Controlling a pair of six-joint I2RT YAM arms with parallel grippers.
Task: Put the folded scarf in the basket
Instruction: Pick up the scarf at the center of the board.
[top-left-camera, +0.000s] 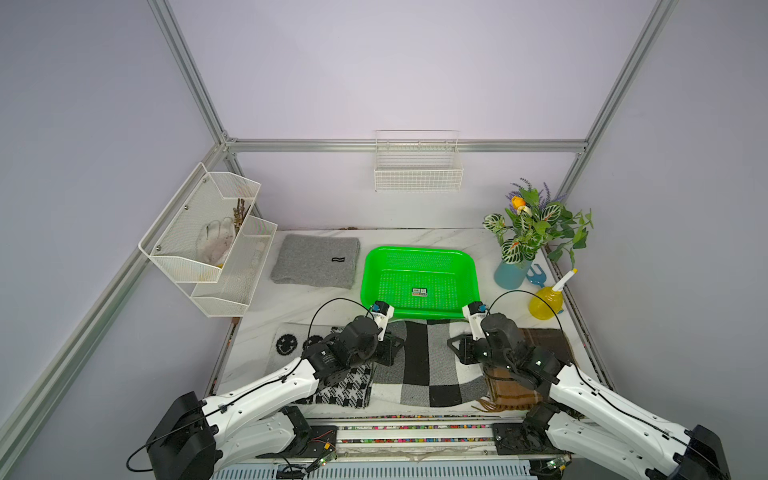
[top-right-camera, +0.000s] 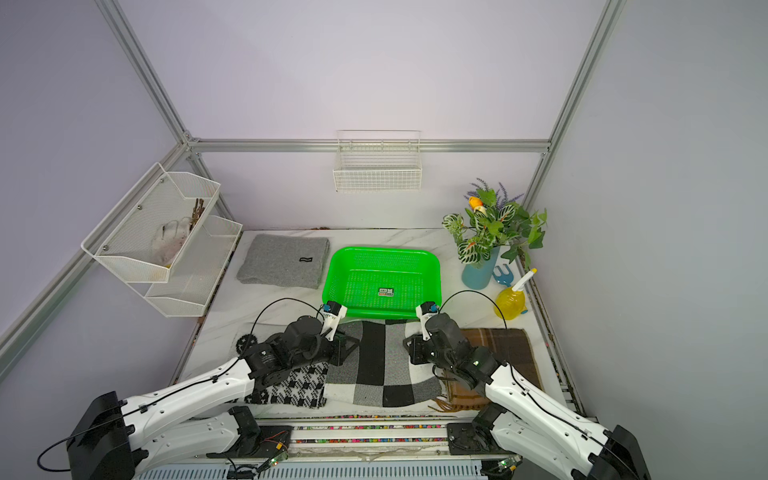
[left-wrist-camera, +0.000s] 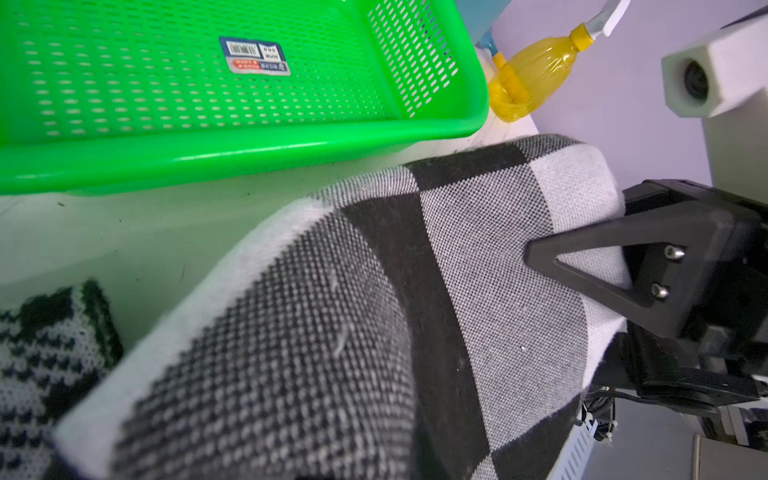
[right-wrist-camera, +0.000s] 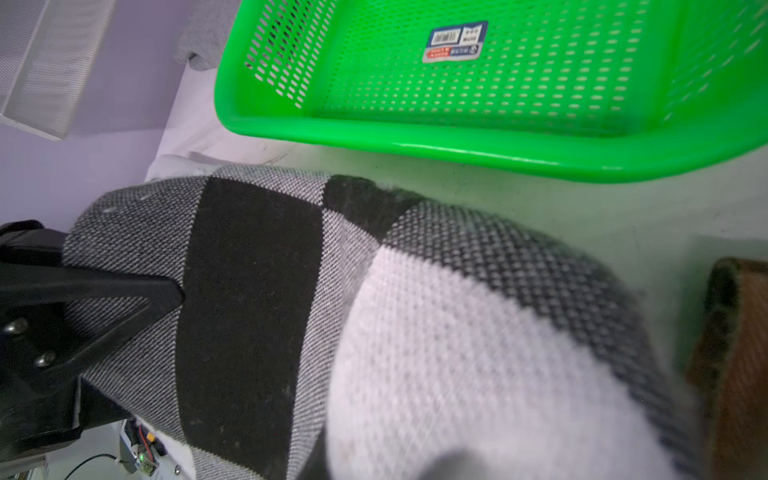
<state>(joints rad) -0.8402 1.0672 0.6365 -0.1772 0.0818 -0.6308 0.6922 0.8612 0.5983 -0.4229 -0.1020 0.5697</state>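
Left fingers (right-wrist-camera: 104, 284) and right fingers (left-wrist-camera: 623, 233) were clamped on the checked scarf (top-left-camera: 428, 365), just short of the basket (top-left-camera: 415, 249); a level lift of both ends looked needed to clear its near rim.

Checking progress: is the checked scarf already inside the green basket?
No, the green basket holds only a sticker; the checked scarf is outside, in front of it.

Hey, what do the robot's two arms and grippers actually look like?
Both the left arm and right arm have white shells with black joints and black bases. A thin black cable loops from each to a small white wrist camera. The left gripper and right gripper are black, with hollow triangular fingers fastened by two silver screws.
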